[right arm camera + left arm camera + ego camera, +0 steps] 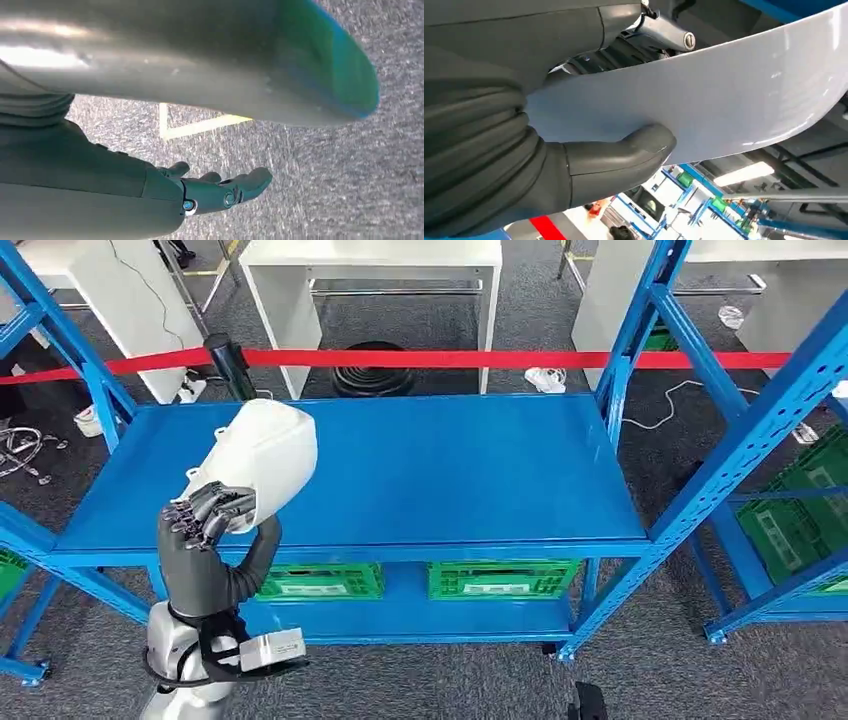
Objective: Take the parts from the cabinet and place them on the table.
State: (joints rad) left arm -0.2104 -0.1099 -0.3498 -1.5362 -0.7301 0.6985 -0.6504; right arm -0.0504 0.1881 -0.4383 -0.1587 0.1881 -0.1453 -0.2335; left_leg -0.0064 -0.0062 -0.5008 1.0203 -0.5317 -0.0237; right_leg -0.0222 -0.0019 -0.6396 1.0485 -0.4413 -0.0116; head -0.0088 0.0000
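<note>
Left hand [205,525] grips white part [262,450] (above blue shelf's [420,475] left edge).

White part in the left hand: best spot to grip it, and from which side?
By its thin lower edge, from below, as the left hand holds it now. The white part is a curved shell, so thumb and fingers can pinch that thin wall.

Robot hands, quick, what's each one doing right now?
Left robot hand: holding the white part above the blue shelf.
Right robot hand: open, holding nothing, over the grey floor.
</note>
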